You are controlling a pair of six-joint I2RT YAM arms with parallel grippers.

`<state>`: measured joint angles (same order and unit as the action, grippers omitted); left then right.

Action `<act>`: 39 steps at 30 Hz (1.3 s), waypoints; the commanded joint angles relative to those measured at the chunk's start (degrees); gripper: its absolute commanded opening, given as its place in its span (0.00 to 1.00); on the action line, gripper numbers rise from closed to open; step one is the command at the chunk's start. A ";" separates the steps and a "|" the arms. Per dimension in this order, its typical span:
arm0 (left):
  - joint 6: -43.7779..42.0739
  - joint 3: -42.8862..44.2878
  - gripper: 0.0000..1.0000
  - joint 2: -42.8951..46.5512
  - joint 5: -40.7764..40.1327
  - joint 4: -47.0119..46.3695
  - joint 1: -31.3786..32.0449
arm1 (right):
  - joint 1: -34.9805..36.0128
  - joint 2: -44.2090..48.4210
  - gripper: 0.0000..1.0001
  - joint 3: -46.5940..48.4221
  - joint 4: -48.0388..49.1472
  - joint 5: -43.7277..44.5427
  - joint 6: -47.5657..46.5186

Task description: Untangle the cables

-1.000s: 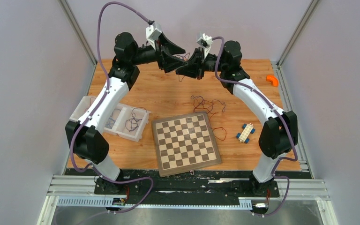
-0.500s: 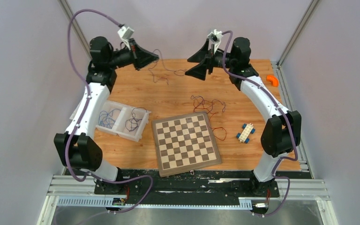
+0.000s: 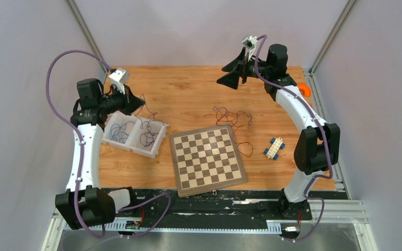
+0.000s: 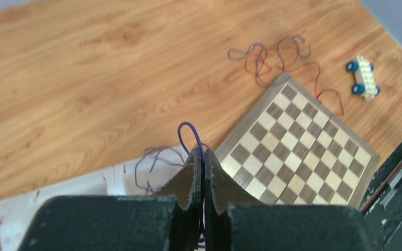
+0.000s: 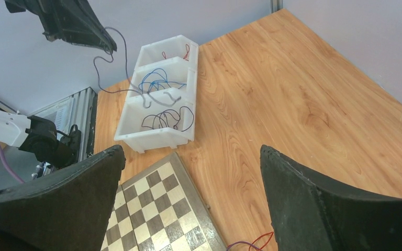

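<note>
My left gripper (image 3: pixel 140 105) hovers over the white tray (image 3: pixel 159 140), shut on a dark purple cable (image 3: pixel 147 111) that droops toward it. In the left wrist view a loop of this cable (image 4: pixel 188 132) pokes out past the closed fingertips. The right wrist view shows the same gripper (image 5: pixel 103 44) with the cable (image 5: pixel 100 73) hanging in the air above the tray (image 5: pixel 157 137). A tangle of red and purple cables (image 3: pixel 231 116) lies behind the chessboard (image 3: pixel 207 159). High at the back right, my right gripper (image 3: pixel 221 75) is open and empty.
The tray's three compartments hold red, blue and dark purple wires. A white and blue toy car (image 3: pixel 274 148) sits right of the chessboard. An orange piece (image 3: pixel 304 89) lies at the back right edge. Metal frame posts stand at the back corners.
The left gripper shut on the purple cable and swung left and down from the back middle to over the tray. The right gripper let go, opened wide and drew back right.
</note>
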<state>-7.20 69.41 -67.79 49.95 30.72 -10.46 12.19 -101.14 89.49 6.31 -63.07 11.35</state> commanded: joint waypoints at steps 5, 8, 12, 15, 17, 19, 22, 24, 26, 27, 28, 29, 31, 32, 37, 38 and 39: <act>-9.73 -8.96 0.00 2.34 -5.41 8.40 -0.44 | -0.35 3.73 1.00 -0.91 -2.68 -0.90 -3.85; -10.20 -11.99 0.00 1.70 -7.09 7.75 -0.44 | -0.46 4.08 1.00 -1.21 -3.44 -0.96 -4.50; -10.26 -12.76 0.00 2.61 -7.23 6.93 -0.53 | -0.64 4.75 1.00 -1.54 -4.69 -1.09 -5.40; -8.16 -11.88 0.00 4.79 -4.25 6.05 -1.26 | -0.68 5.53 1.00 -1.95 -5.44 -1.09 -6.21; -5.75 -10.82 0.00 6.54 -2.54 5.23 -1.83 | -0.71 5.89 1.00 -2.30 -5.73 -1.05 -6.63; -3.35 -9.16 0.00 7.84 -1.04 4.50 -2.18 | -0.76 6.18 1.00 -2.67 -5.97 -0.88 -6.97; 0.02 -7.43 0.00 9.66 -0.44 2.50 -2.33 | -0.75 6.38 1.00 -2.96 -6.12 -0.74 -7.14; 1.07 -6.40 0.00 10.11 -1.15 2.34 -2.45 | -0.75 6.34 1.00 -3.05 -6.08 -0.74 -7.05; 0.99 -5.56 0.00 10.03 -2.15 3.45 -2.80 | -0.71 6.06 1.00 -2.95 -6.12 -0.72 -6.96; 0.71 -5.10 0.00 9.82 -2.39 4.03 -3.23 | -0.72 5.90 1.00 -2.79 -6.13 -0.74 -6.98; 0.22 -4.91 0.00 9.71 -2.40 5.43 -3.50 | -0.70 5.69 1.00 -2.71 -6.13 -0.77 -6.85; -0.07 -4.42 0.00 9.52 -2.36 6.08 -4.11 | -0.69 5.57 1.00 -2.56 -6.11 -0.77 -6.81; -1.32 -3.48 0.00 9.16 -2.90 8.66 -4.74 | -0.62 5.31 1.00 -2.38 -6.12 -0.82 -6.58; -2.00 -2.92 0.00 9.03 -3.28 10.41 -4.92 | -0.59 5.15 1.00 -2.26 -6.11 -0.83 -6.43; -2.94 -3.84 0.00 8.15 -6.67 12.87 -5.37 | -0.63 4.50 1.00 -2.23 -6.09 -1.09 -5.83; -2.98 -4.72 0.00 7.91 -7.47 12.83 -5.36 | -0.67 4.46 1.00 -2.25 -6.06 -1.09 -5.82; -3.06 -5.11 0.00 7.29 -7.84 12.80 -5.36 | -0.65 4.42 1.00 -2.19 -6.08 -1.10 -5.82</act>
<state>-9.10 64.40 -59.40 44.53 41.67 -15.16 11.79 -97.30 86.54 -0.64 -63.13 5.69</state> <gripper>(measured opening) 0.018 0.994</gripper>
